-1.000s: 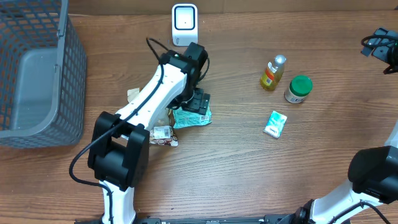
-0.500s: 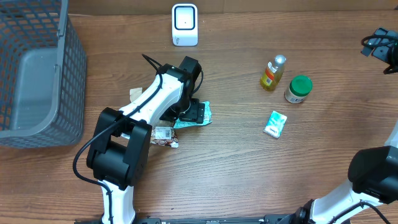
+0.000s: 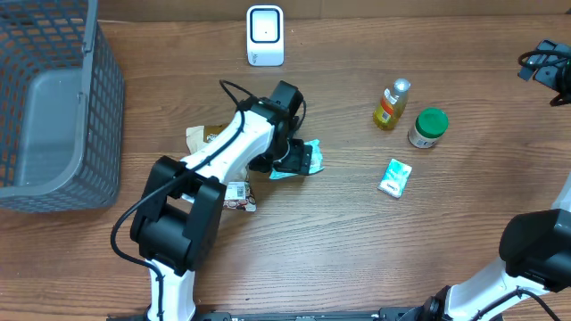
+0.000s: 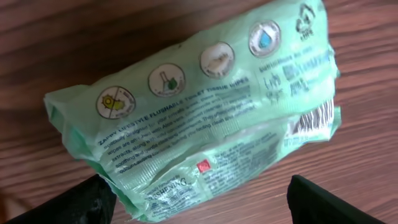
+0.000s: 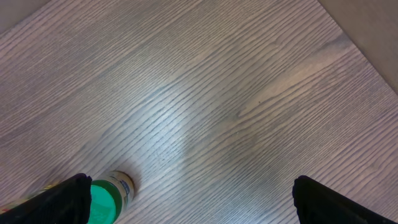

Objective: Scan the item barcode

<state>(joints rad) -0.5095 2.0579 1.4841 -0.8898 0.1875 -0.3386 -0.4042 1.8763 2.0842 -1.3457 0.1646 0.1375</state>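
The green wipes pack [image 3: 302,159] sits mid-table, near the scanner [image 3: 265,36]. Only the left wrist view shows its barcode [image 4: 313,118] and the left gripper [image 4: 199,205] spread wide around it, apparently not clamping. The right gripper [image 5: 193,202] gapes wide beside the green-capped jar [image 5: 106,196].

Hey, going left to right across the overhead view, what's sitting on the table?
Grey wire basket → white scanner → green wipes pack → yellow bottle → green-lidded jar.
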